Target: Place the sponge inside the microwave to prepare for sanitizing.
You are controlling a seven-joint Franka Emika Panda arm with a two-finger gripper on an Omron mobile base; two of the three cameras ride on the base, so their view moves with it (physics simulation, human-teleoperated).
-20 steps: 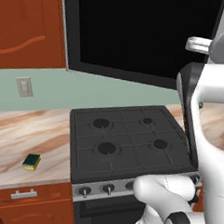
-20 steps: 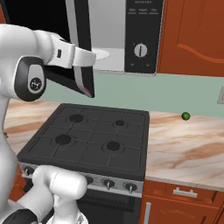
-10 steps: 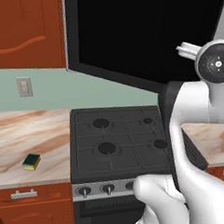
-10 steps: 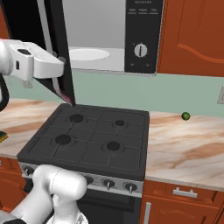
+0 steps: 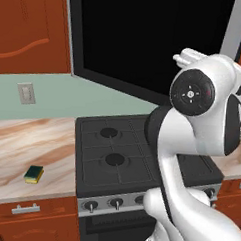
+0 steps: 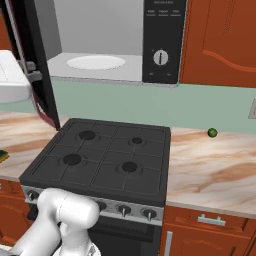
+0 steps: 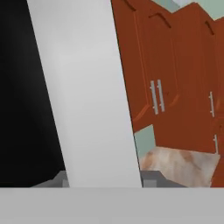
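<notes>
The sponge, yellow with a dark green top, lies on the marble counter left of the stove; it also peeks in at the left edge as the sponge. The microwave hangs above the stove with its door swung wide open. Inside are grey walls and a white round plate. The door's black glass faces the left base view. My gripper is up at the door's free edge, at the light grey handle. Its fingers are mostly hidden, and I cannot tell whether they touch the handle.
A black four-burner stove sits under the microwave, with knobs along its front. A small green ball rests on the counter at the right. Red-brown cabinets flank the microwave. My white arm blocks the right of the left base view.
The microwave door has swung further open, toward the left in the right base view. My arm followed it, and the hand is now at the frame's left edge.
</notes>
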